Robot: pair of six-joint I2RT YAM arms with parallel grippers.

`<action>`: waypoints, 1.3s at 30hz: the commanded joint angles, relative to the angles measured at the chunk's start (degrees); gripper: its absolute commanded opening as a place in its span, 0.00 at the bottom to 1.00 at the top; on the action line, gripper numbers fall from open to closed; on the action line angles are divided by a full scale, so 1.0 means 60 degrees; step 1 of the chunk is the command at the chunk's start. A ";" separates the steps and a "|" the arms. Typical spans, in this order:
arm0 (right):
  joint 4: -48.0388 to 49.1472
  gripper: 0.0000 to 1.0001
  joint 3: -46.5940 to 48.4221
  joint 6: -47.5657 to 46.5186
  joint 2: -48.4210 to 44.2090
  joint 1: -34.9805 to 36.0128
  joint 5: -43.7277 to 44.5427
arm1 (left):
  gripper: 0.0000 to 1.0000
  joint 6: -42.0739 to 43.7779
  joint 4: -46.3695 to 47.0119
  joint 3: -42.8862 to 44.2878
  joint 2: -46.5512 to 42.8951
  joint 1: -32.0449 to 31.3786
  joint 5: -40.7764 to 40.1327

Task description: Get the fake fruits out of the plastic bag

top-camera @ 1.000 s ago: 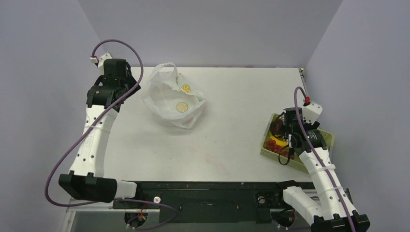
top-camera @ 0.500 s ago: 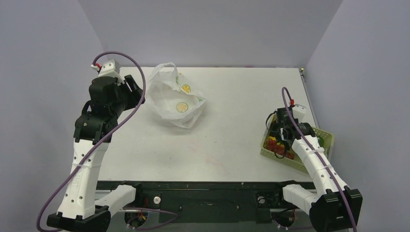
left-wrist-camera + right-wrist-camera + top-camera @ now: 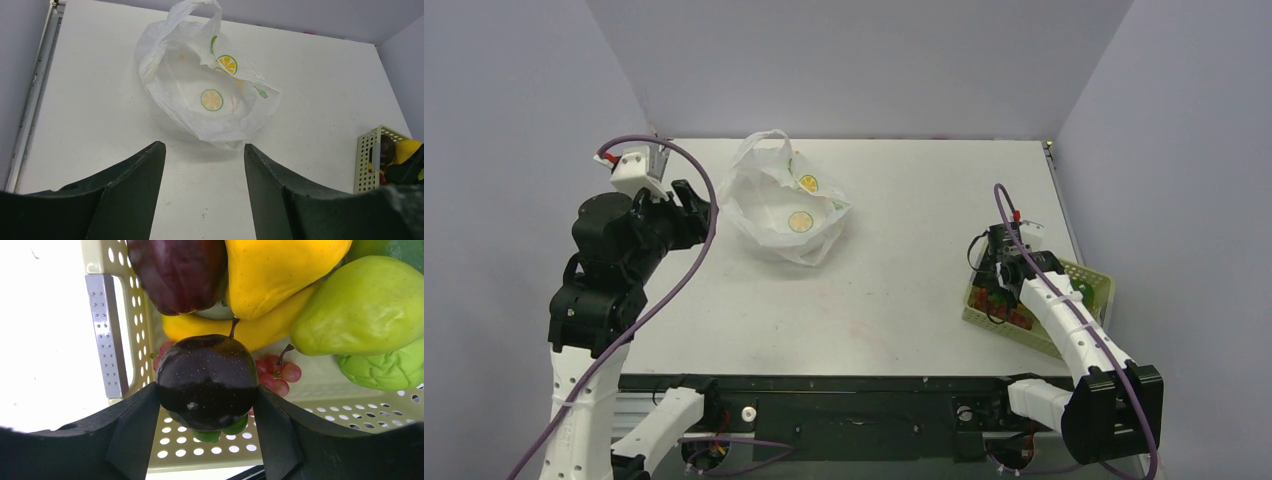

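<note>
Right gripper [image 3: 207, 390] clamps a purple fruit [image 3: 207, 375] over the basket [image 3: 107, 340]; released here, it should fall inside. Left gripper [image 3: 204, 150] stands apart.

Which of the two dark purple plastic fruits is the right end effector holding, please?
The round near-black plastic fruit, clamped between the right end effector's fingers; the elongated reddish-purple fruit lies free in the pale perforated basket.

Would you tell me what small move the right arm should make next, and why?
Probably open the right hand and let go of the dark purple fruit. It sits pinched between the fingers directly over the basket, where the green pear and other fruits already lie, so releasing it there seems the sensible step.
</note>
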 commanded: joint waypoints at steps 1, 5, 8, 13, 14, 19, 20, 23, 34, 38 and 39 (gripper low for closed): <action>0.0166 0.63 0.0071 -0.0075 -0.0111 0.0028 0.0340 | 0.57 0.0727 -0.0444 0.0610 -0.0227 0.0027 0.0356; -0.0082 0.71 0.0345 -0.0217 -0.0336 0.0115 0.0659 | 0.57 0.0842 -0.0736 0.0767 -0.0349 0.0024 0.0366; -0.0194 0.77 0.0687 -0.0373 -0.0497 0.0139 0.0782 | 0.58 0.0835 -0.0709 0.0704 -0.0474 0.0036 0.0700; -0.0695 0.82 0.1701 -0.0741 -0.1147 0.0290 0.1209 | 0.58 0.0685 -0.0653 0.0827 -0.0486 0.0035 0.0816; -0.0694 0.84 0.2029 -0.0832 -0.1422 0.0311 0.1191 | 0.58 0.0649 -0.0663 0.0846 -0.0493 0.0028 0.0845; 0.0120 0.87 0.2490 -0.1245 -0.2439 0.0401 0.1010 | 0.58 0.0095 -0.0298 0.0387 -0.1057 0.0026 0.0962; 0.0263 0.87 0.2512 -0.1299 -0.2730 0.0410 0.0914 | 0.58 -0.0005 -0.0074 0.0288 -0.1181 0.0034 0.0949; 0.0814 0.88 0.2677 -0.1423 -0.3365 0.0441 0.0653 | 0.58 -0.0288 0.0255 0.0117 -0.1651 0.0028 0.0951; 0.1283 0.89 0.3456 -0.1303 -0.5552 0.0453 0.1968 | 0.60 -0.0056 0.1198 0.0691 -0.2631 -0.0981 -0.0636; 0.1387 0.89 0.3230 -0.1249 -0.6203 0.0449 0.1896 | 0.61 0.0197 0.1309 0.0818 -0.2646 -0.1271 -0.0765; 0.1394 0.89 0.3111 -0.1158 -0.6378 0.0449 0.1955 | 0.61 0.0200 0.1334 0.0834 -0.2642 -0.1301 -0.0800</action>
